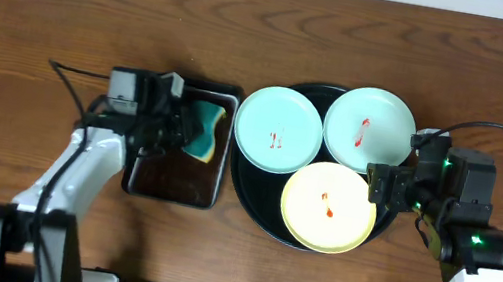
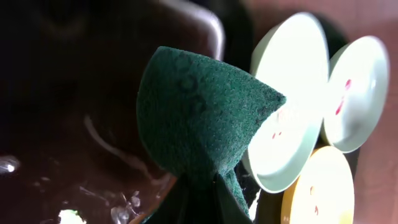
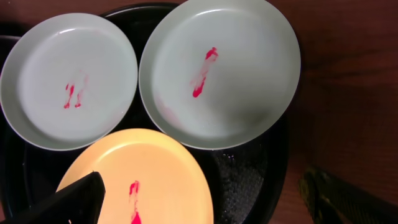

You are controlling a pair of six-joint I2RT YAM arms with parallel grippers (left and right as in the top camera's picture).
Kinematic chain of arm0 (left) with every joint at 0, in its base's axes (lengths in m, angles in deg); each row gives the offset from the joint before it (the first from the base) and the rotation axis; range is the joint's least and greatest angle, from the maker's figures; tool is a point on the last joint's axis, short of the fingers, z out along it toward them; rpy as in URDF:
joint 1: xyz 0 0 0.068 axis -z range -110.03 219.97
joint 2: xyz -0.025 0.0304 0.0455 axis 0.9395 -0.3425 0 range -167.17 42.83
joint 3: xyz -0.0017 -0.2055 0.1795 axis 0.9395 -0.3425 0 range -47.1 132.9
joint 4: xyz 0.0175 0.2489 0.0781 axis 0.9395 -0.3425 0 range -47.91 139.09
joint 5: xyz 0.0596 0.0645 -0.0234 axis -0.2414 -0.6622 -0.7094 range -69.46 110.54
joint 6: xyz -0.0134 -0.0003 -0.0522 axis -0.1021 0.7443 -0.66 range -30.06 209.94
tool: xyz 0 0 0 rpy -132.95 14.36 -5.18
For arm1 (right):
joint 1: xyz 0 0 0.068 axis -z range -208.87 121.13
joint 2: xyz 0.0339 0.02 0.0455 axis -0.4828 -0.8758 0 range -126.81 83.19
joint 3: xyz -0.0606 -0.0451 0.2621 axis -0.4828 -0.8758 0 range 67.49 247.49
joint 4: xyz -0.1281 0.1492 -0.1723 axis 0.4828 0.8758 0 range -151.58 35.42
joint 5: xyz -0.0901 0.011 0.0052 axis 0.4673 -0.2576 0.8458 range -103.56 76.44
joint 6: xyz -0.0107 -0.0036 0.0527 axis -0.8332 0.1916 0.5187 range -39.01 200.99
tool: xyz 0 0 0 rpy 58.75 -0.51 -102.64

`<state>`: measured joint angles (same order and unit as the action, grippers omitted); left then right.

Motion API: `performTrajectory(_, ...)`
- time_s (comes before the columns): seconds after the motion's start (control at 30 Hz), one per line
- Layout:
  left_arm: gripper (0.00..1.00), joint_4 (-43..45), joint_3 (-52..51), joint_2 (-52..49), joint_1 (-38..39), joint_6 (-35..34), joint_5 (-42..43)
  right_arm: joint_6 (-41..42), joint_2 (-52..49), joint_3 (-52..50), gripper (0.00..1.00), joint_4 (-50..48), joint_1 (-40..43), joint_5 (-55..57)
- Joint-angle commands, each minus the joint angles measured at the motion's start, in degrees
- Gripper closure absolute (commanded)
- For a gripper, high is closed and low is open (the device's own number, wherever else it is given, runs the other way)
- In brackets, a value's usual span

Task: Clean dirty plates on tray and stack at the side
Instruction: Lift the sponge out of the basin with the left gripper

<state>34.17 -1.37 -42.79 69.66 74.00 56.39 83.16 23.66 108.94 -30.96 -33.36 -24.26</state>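
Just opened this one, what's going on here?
The left gripper is shut on a teal sponge over the small rectangular tray of brown liquid. The right gripper hangs open by the yellow plate, gripping nothing. That plate and two mint-blue plates lie on the black tray, each with a red smear; none is stacked aside.

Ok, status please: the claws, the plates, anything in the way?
Left claw shut on sponge, over small tray. Right claw open, empty, at edge of yellow plate. Three plates on black tray, all red-smeared, none stacked. Nothing blocking them.
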Motion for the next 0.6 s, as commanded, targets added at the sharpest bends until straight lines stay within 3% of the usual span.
performTrajectory(0.0,0.93,0.2,0.2,3.9,-1.3,5.9,1.8,0.5,-0.1,0.9,0.01,0.0,-0.8,-0.3)
performTrajectory(0.47,0.93,0.5,0.2,6.2,-11.4,19.4,26.9,0.5,-0.1,0.9,0.01,0.0,-0.8,-0.3)
performTrajectory(0.57,0.93,0.4,0.2,6.2,-12.7,19.3,28.5,0.5,-0.2,0.9,0.01,0.0,-0.8,-0.3)
